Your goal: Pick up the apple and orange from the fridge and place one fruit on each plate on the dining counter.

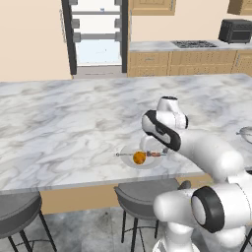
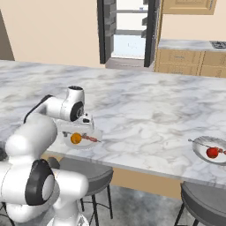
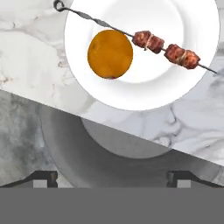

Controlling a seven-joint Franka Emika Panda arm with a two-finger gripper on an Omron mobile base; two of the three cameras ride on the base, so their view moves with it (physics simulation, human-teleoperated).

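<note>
The orange (image 1: 139,157) (image 2: 76,138) (image 3: 110,54) lies on a pale plate (image 1: 130,163) (image 2: 88,145) (image 3: 144,98) near the front edge of the dining counter (image 1: 74,123) (image 2: 145,106), beside a meat skewer (image 3: 166,48). My gripper (image 1: 147,146) (image 2: 86,124) (image 3: 111,179) hangs just above this plate, open and with nothing between its fingertips (image 3: 43,178). A red apple (image 2: 212,152) rests on the second plate (image 2: 202,155) (image 1: 246,134) farther right on the counter, also with a skewer. The fridge (image 1: 98,37) (image 2: 128,33) stands open behind the counter.
Dark round stools (image 1: 145,197) (image 2: 88,174) (image 3: 109,162) stand under the counter's front edge, one directly below my hand. Wood cabinets with a cooktop (image 1: 194,44) and a toaster oven (image 1: 235,30) line the back wall.
</note>
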